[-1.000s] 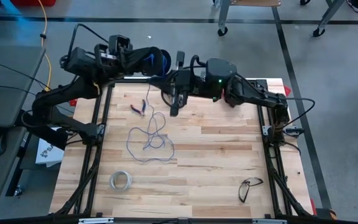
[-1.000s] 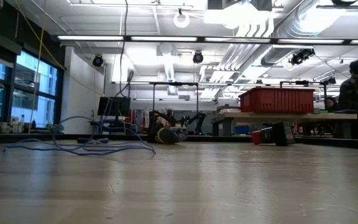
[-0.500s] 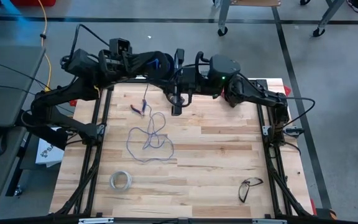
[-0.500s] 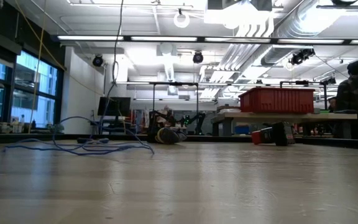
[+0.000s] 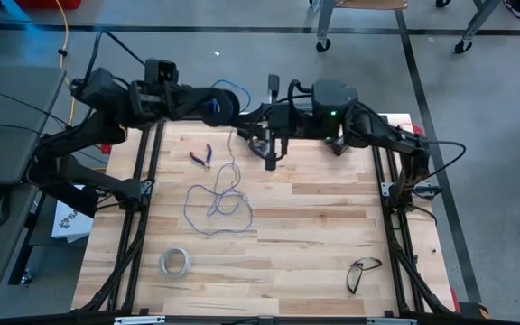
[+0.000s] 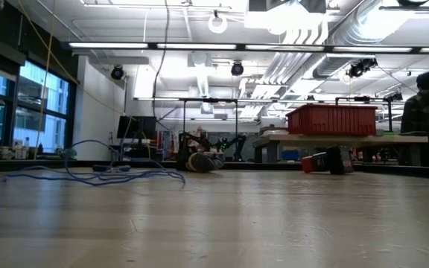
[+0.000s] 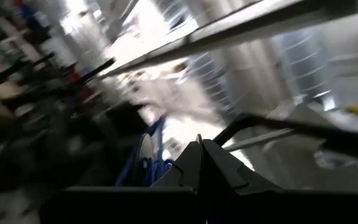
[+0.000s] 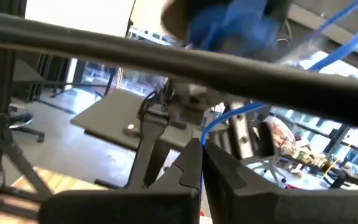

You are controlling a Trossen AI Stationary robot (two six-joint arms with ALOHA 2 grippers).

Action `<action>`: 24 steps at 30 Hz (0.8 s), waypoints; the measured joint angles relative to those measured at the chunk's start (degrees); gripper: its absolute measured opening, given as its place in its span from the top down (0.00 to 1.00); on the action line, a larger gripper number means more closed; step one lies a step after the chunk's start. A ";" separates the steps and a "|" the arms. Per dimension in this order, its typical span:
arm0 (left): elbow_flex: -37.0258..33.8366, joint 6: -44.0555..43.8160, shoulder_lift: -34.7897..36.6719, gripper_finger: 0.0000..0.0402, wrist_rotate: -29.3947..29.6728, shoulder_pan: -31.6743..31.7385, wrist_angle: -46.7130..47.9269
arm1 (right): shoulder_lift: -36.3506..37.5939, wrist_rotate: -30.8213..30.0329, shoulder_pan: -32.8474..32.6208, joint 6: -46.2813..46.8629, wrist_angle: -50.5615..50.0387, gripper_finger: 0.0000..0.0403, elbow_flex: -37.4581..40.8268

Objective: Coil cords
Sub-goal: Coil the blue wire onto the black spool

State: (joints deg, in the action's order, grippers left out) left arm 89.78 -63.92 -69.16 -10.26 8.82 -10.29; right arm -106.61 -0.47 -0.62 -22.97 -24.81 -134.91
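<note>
Your wire (image 5: 217, 200): thin, limp, light; judge tangle-prone. Loose loops lie mid-tabletop (image 5: 332, 235); one strand rises to dark spool (image 5: 225, 102) at far edge, beside left gripper (image 5: 208, 106).

Left jaws pressed together in wrist view; holding spool or not, cannot tell. Right gripper (image 5: 272, 153) close by, jaws clenched, pinching blue wire.

Take wire near spool; keep tension gentle.

No readable writing.

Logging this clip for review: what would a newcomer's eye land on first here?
Both dark arms meet above the table's far edge, where the left gripper holds a dark spool close to the right gripper. From there the thin bluish wire hangs down into a loose tangle on the wooden table, left of centre. Lesser things: red-handled pliers near the far left, a whitish tape ring front left, glasses front right.
</note>
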 joint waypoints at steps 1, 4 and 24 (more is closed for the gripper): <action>0.00 0.79 0.51 1.00 -0.13 0.00 2.87 | 0.35 0.00 0.00 0.00 -0.99 1.00 0.00; 0.00 3.98 1.23 1.00 -0.16 0.02 7.88 | 1.37 0.02 0.09 0.23 -2.49 1.00 -0.02; 0.00 16.13 2.34 1.00 0.13 9.08 5.74 | 3.92 -5.31 -4.05 3.36 -14.31 1.00 -0.02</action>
State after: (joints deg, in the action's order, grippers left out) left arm 89.78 -47.79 -66.82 -10.13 17.90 -4.56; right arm -102.69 -5.78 -4.67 -19.61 -39.12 -134.93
